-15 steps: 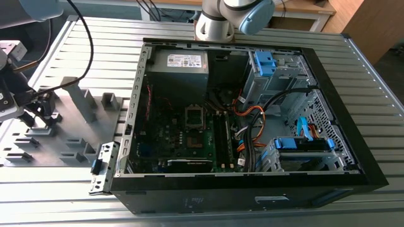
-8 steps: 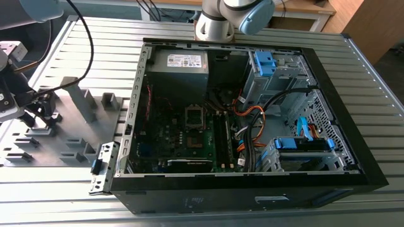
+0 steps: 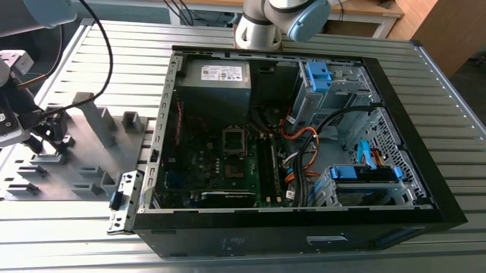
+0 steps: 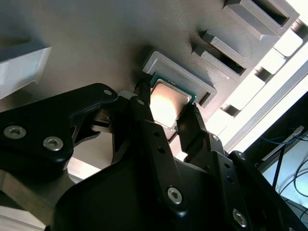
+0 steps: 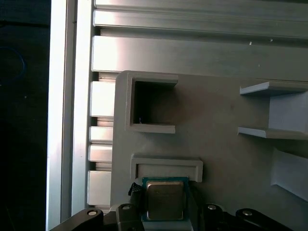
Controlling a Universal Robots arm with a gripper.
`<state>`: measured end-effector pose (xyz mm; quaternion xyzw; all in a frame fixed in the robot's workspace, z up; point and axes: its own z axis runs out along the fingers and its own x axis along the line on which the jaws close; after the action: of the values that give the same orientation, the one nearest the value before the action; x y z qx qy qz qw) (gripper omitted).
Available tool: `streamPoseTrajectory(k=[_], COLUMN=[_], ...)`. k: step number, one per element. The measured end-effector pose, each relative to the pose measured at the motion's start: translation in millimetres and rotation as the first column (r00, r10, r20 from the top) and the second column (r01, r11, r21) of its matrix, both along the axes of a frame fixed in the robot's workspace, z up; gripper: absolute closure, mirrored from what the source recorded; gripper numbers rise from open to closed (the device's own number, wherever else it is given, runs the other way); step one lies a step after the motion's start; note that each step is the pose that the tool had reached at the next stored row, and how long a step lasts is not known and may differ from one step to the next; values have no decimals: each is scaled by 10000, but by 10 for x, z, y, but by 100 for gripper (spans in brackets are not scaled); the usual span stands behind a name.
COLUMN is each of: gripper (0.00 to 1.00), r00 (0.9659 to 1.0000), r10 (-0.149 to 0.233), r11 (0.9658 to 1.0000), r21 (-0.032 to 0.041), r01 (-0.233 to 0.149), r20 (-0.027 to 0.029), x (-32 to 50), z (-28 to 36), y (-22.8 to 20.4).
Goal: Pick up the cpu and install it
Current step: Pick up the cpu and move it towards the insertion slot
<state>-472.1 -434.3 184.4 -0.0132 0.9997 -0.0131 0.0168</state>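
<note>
At the exterior view's far left, the hand (image 3: 47,136) hung over the grey tray (image 3: 91,170) on the desk (image 3: 129,40), the open case (image 3: 304,230) lying at centre and right. Both wrist views showed it opening around the cpu (image 4: 168,102) (image 5: 165,199), just beside a tray pocket (image 5: 166,166).

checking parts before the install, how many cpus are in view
1. The cpu lies on the grey tray against a raised bracket, right at the gripper. The tray is to the exterior view's left of the computer case. Others could be hidden inside the case.
</note>
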Motion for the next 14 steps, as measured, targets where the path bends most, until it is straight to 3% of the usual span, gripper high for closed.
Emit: streamPoseTrajectory(k=[10,11,14], gripper=[52,46,46], r00=[10000,10000,10000], r10=[0,0,0], r11=[10000,10000,10000], r21=[4,3,1], r01=[0,0,0], r20=[6,4,0], x=[1,1,0], z=[-15,-15,-13], y=[0,0,0])
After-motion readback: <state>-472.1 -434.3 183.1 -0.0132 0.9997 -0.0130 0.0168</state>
